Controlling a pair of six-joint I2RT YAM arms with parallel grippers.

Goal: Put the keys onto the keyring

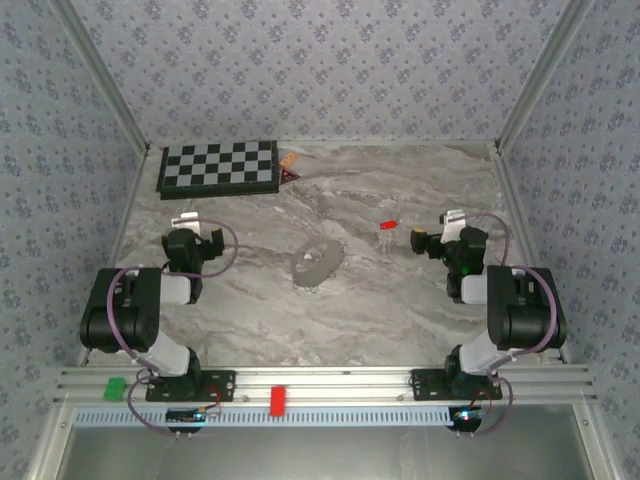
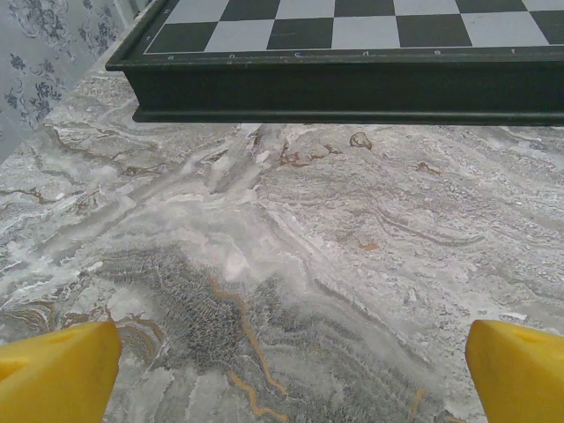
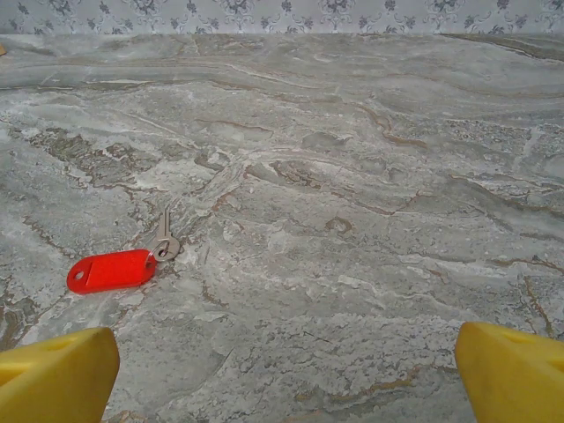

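End effectors: left end effector (image 2: 282,374) and right end effector (image 3: 282,370) both gape wide, holding nothing.
Key: metal key (image 3: 110,270) lies flat on the tabletop (image 1: 400,300), ahead and to the left of the right end effector, untouched.
Keyring: red-tagged keyring lies against the key.
Progress: key and keyring seemingly joined; by my judgement, grasping is still to do.
Surface: grey marbled stone look; chessboard (image 1: 218,167) far left, orange rectangular piece and dark red triangular piece (image 1: 288,168) beside it.
Room: flowered wallpaper (image 1: 300,60) on three sides.
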